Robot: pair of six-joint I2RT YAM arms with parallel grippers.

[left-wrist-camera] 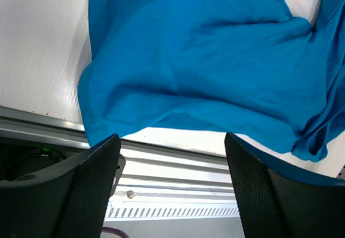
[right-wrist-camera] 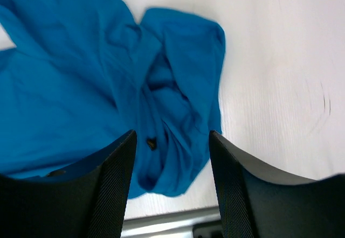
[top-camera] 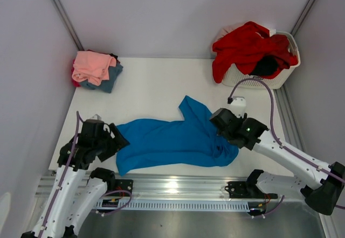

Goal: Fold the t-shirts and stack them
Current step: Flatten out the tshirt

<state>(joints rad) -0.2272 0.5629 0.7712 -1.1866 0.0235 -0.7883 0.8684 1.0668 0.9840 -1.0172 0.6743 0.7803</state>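
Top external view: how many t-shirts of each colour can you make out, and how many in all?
Bright blue t-shirt: 1
Salmon pink t-shirt: 1
Slate blue t-shirt: 1
Red t-shirt: 1
Black t-shirt: 1
Total: 5; slivers showing under the pink one are too small to tell.

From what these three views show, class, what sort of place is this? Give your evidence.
Probably a robotics lab cell, not a home: robot arms bolted to a metal rail, a white table boxed in by plain panels, and a blue t-shirt plus a basket of clothes staged for folding.
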